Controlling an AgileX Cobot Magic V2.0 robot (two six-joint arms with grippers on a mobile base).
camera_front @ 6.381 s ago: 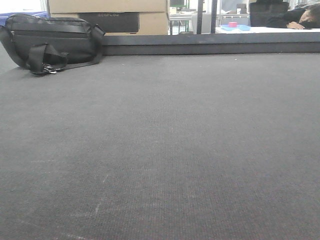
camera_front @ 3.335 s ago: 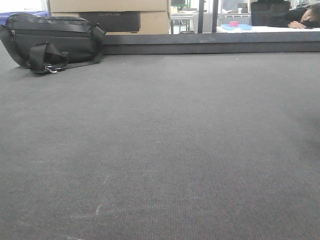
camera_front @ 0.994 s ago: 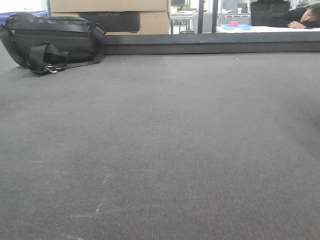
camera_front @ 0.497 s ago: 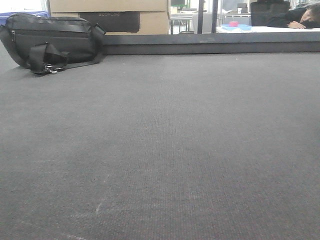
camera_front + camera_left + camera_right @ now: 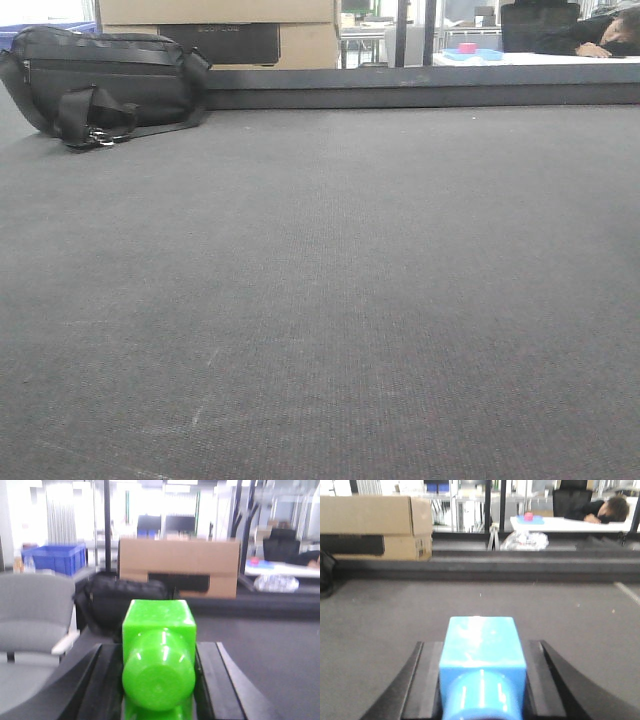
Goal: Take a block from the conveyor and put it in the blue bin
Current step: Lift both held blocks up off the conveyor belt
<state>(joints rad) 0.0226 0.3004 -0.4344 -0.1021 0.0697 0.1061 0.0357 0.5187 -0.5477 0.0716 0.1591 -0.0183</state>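
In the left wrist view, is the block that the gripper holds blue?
No, the block held in the left gripper is bright green.

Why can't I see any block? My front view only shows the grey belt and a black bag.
Observer: The left jaws hold a green block; only the left wrist view shows it.
Operator: And the other arm?
Observer: The right jaws hold a blue block, seen in the right wrist view.
Operator: Where's the bin?
Observer: The left wrist view shows a blue bin at the far left, past a grey chair.
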